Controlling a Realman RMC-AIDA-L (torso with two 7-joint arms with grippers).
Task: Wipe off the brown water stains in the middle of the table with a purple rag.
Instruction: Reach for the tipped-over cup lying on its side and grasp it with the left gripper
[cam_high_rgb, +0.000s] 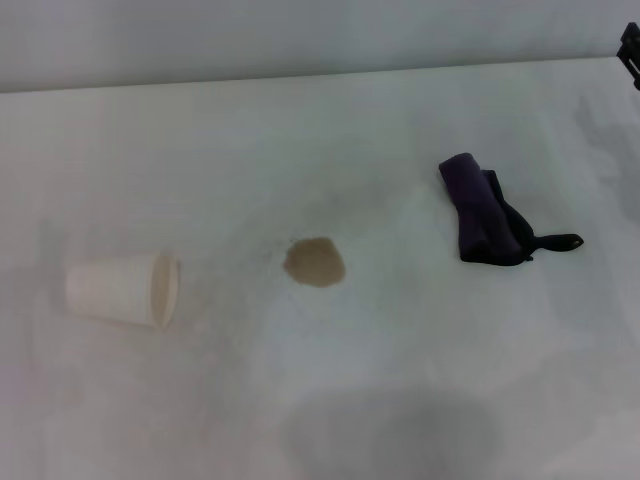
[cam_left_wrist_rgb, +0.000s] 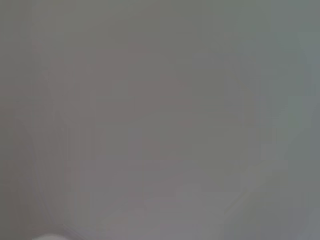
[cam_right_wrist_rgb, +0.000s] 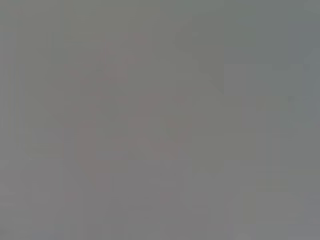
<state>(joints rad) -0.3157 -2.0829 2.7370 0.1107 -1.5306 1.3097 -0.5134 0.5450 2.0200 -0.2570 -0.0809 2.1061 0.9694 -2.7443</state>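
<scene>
A bunched purple rag (cam_high_rgb: 484, 213) lies untouched on the white matte table (cam_high_rgb: 330, 130), its long axis running away from the robot, a thin black loop strap (cam_high_rgb: 556, 241) trailing at the near end. Only a dark sliver of the right gripper (cam_high_rgb: 630, 48) shows at the far right edge; the rag sits nearer the robot and inward from it, so the right arm looks closer. Whether its fingers are spread cannot be told. The left gripper is out of sight. Farther inward sits the roundish, ragged-edged brown water stain (cam_high_rgb: 315, 262), then a tipped paper cup (cam_high_rgb: 124, 290).
</scene>
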